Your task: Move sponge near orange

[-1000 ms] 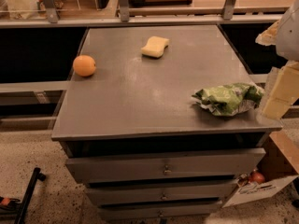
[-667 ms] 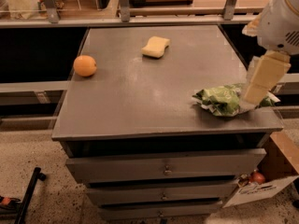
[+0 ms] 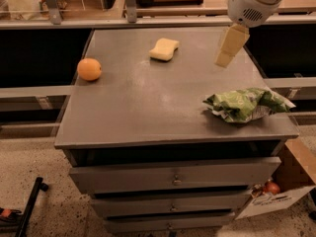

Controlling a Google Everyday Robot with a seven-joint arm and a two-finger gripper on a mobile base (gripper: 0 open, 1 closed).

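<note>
Approach to the sponge — not yet taken.
The gripper hangs over the far right of the cabinet top, well right of the sponge; whether it is open or closed I cannot tell. The sponge lies near the back edge, the orange well apart at the left edge. Next, by my judgement, the gripper must travel left and descend over the sponge — the green bag lies out of the way.
</note>
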